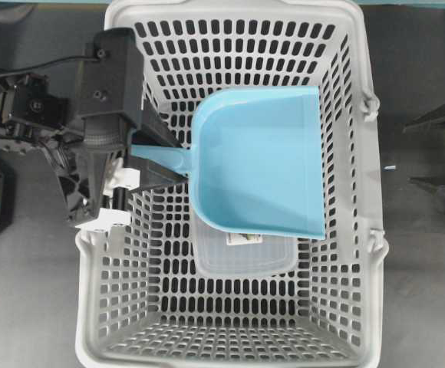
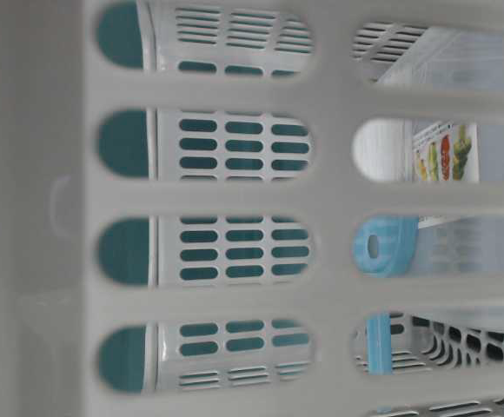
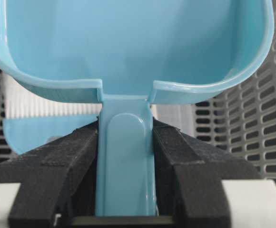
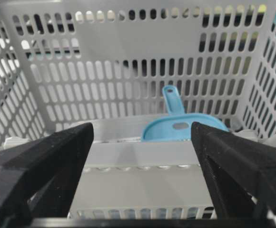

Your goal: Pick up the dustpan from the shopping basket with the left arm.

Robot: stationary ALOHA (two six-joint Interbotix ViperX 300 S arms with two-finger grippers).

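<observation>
Over the large light-grey slotted plastic shopping basket point(image 1: 230, 322), the light-blue plastic dustpan point(image 1: 265, 165) sits gripped by its handle
Largest to smallest: a clear plastic container point(image 1: 245, 259) lies beneath the scoop; the black left gripper point(image 3: 126, 156) has its jaws clamped on the thin handle; the right gripper point(image 4: 142, 156) shows its jaws wide apart, holding nothing

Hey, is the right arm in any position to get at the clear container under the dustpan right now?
Probably not. The dustpan, held by the left gripper, covers most of the clear container, and the right gripper sits open outside the basket.
</observation>
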